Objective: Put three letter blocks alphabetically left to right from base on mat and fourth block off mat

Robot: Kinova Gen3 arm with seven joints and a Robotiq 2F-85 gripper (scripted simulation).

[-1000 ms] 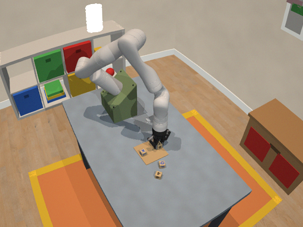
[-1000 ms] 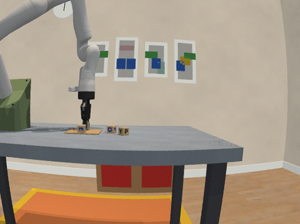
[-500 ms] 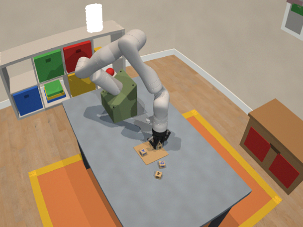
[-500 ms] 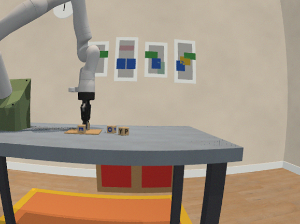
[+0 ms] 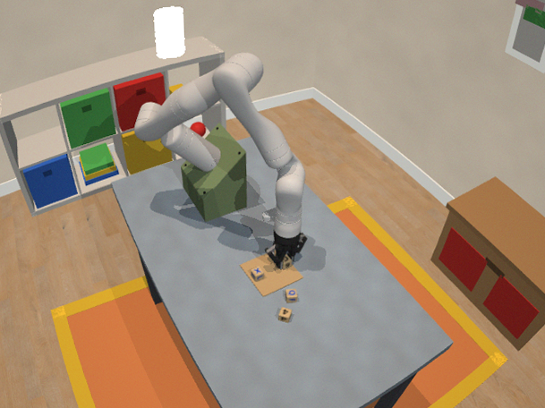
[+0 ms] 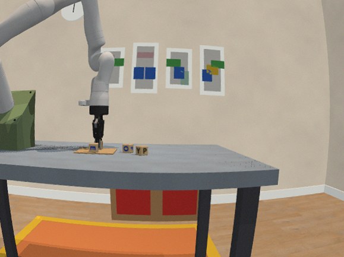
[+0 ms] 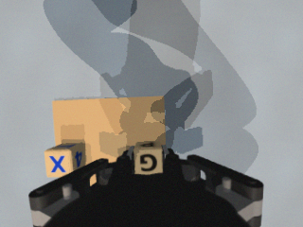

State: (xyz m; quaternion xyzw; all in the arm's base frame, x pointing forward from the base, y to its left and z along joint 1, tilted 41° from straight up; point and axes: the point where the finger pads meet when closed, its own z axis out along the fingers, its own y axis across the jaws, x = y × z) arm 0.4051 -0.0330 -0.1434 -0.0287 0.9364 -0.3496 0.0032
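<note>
My gripper (image 5: 283,262) (image 6: 98,146) (image 7: 148,152) is shut on the G block (image 5: 287,262) (image 6: 101,144) (image 7: 149,163), over the mat (image 5: 273,284) (image 6: 110,151) (image 7: 71,111). Its black G is on top, upside down in the wrist view, so upright from the base. Whether it touches the mat is unclear. The X block (image 5: 257,273) (image 6: 93,148) (image 7: 58,164) stands flat on the mat, blue X up, to the right of G from the base. Off the mat lie a block with a blue O-like top (image 5: 291,295) (image 6: 127,148) and a block with a black mark on top (image 5: 284,315) (image 6: 141,150).
The grey table (image 5: 361,341) (image 6: 193,168) carries everything. The green robot base (image 5: 223,185) (image 6: 8,132) stands behind the mat. The two loose blocks lie close together beyond the mat's far edge. The X block is beside the gripper's left finger in the wrist view.
</note>
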